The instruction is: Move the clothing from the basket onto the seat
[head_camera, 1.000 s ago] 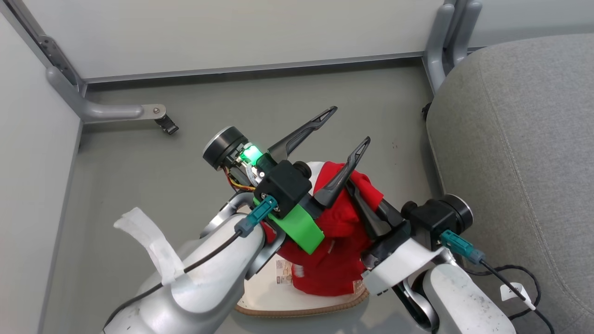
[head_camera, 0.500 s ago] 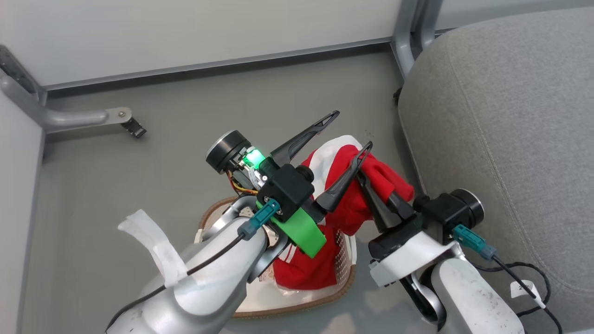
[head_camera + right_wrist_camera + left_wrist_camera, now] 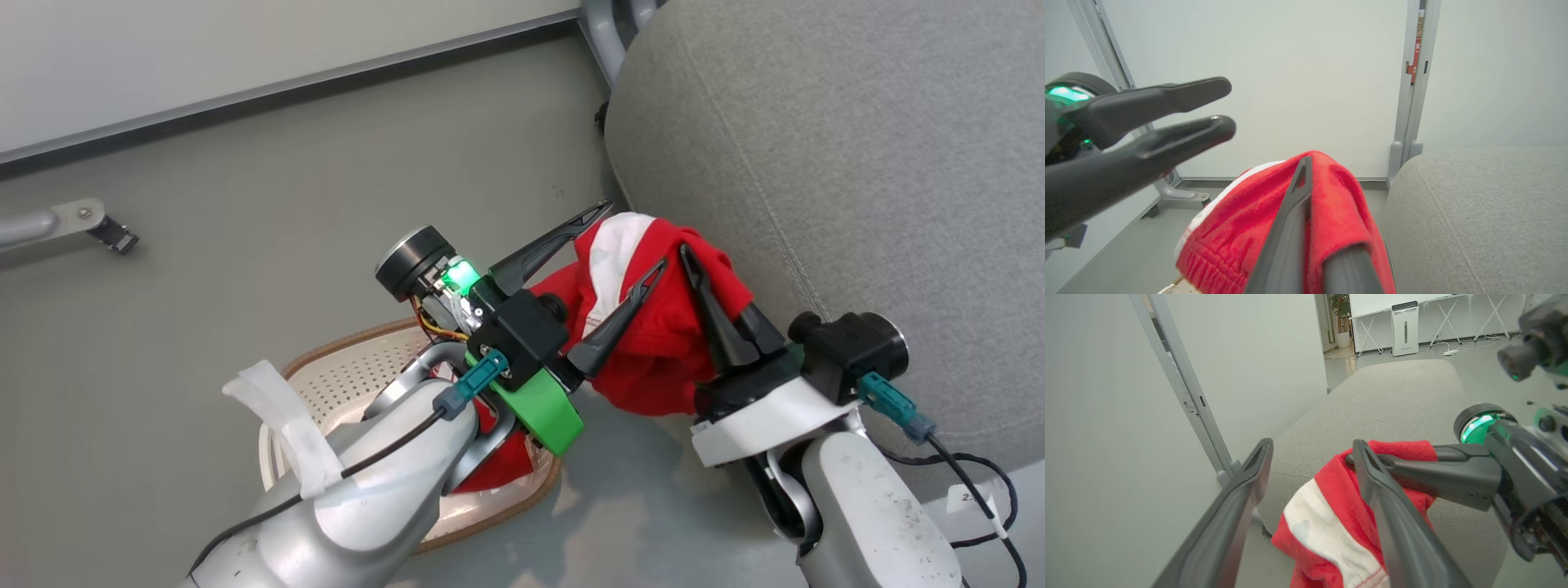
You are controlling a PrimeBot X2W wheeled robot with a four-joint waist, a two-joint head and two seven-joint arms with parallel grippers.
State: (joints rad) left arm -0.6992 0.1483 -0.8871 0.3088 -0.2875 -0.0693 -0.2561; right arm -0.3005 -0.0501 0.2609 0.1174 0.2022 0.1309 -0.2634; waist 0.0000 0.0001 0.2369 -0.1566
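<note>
One fleecy red garment (image 3: pixel 661 363) hangs beside rounded seat (image 3: pixel 857 163).

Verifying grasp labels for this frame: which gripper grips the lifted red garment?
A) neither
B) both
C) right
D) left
C: the right gripper is shut on the lifted red garment, pinching the cloth between its fingers, while the left gripper stands open with nothing clamped.
</note>
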